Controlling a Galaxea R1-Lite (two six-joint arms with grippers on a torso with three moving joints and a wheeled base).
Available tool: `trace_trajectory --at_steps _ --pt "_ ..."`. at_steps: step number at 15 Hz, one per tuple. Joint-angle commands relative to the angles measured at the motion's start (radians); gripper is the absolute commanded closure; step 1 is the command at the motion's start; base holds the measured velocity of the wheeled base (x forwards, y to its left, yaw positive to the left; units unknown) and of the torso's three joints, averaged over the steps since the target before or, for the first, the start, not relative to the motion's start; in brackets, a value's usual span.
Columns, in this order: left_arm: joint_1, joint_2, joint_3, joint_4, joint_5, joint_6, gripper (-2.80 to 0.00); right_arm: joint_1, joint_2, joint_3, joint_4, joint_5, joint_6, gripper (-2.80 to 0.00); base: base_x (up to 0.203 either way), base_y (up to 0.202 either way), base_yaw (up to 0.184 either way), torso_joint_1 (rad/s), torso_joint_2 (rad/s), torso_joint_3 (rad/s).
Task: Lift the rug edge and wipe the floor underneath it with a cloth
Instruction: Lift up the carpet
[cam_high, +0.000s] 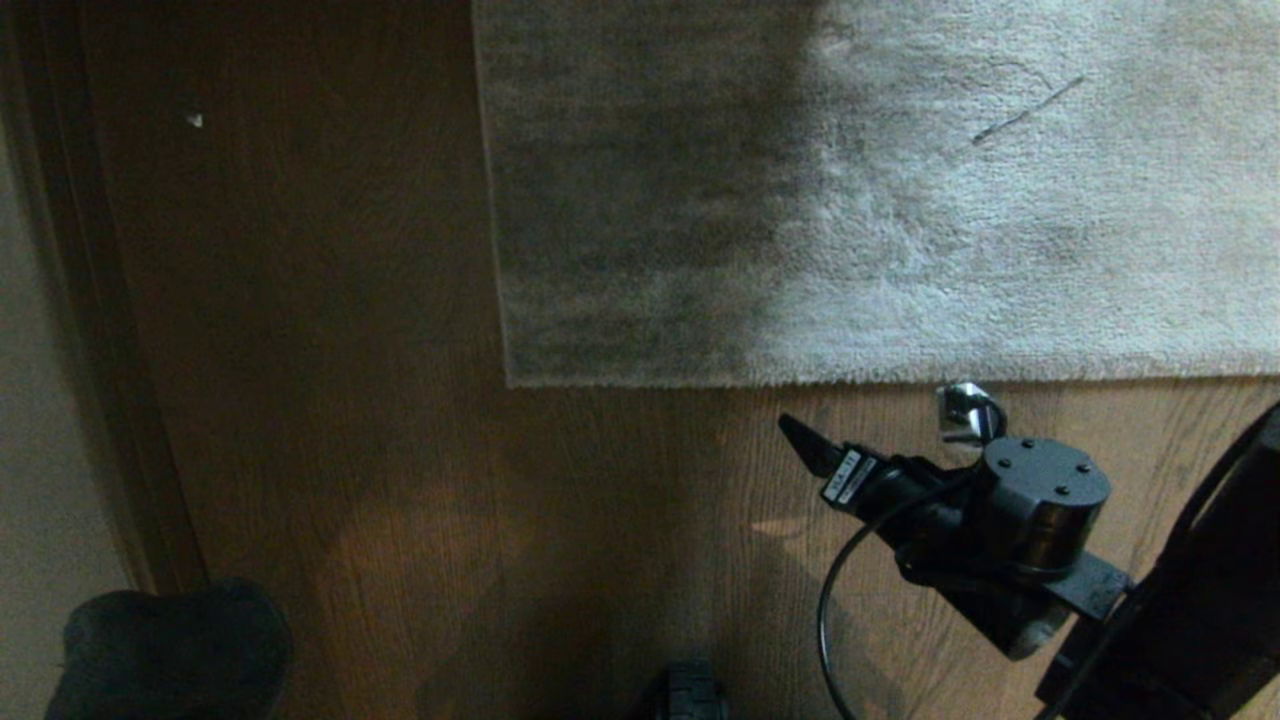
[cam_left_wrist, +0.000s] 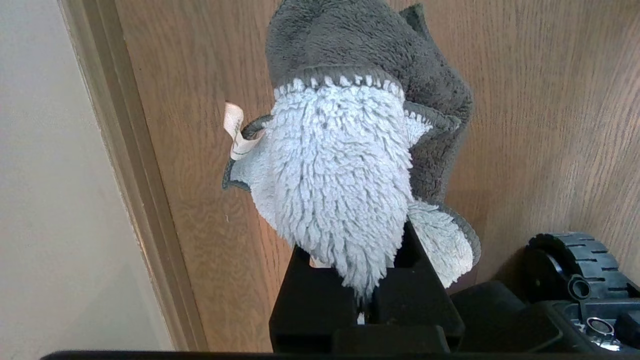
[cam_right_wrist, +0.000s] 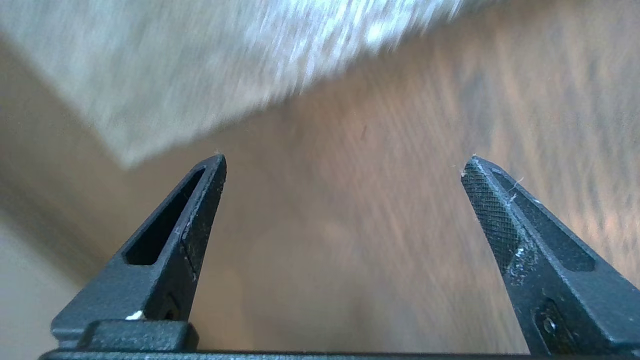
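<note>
Right gripper (cam_right_wrist: 345, 165) hovering over the floor (cam_high: 560, 520), fingers spread wide.
Left gripper (cam_left_wrist: 367, 300) fingers clamp the cloth (cam_left_wrist: 340, 185); the rug edge (cam_high: 800, 378) lies flat.

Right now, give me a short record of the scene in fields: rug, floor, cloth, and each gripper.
rug: pale grey plush, lying flat, near edge and corner not lifted
floor: brown wood boards, bare in front of the rug
cloth: fluffy whitish and grey rag, pinched in the left gripper
left gripper: shut on the cloth, above the floor near the wall
right gripper: open, empty, over the floor short of the rug edge
</note>
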Motion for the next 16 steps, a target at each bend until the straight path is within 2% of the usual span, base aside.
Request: trace_trajectory --at_steps 1,4,8,13,16 --pt "0.000 0.000 0.000 0.000 0.000 0.000 0.00 0.001 0.030 -0.042 -0.048 -0.039 0.008 -2.80 0.000 0.000 0.000 0.000 0.00 0.000" --pt "0.000 0.000 0.000 0.000 0.000 0.000 0.00 0.001 0.039 -0.048 -0.048 -0.057 0.030 -2.80 0.000 0.000 0.000 0.000 0.00 0.000" --pt "0.000 0.000 0.000 0.000 0.000 0.000 0.00 0.014 0.074 -0.158 -0.048 -0.156 0.040 -2.80 0.000 0.000 0.000 0.000 0.00 0.000" --pt "0.000 0.000 0.000 0.000 0.000 0.000 0.00 0.096 0.110 -0.274 -0.048 -0.191 0.123 -2.80 0.000 0.000 0.000 0.000 0.00 0.000" --pt "0.000 0.000 0.000 0.000 0.000 0.000 0.00 0.141 0.150 -0.339 -0.048 -0.199 0.144 -2.80 0.000 0.000 0.000 0.000 0.00 0.000"
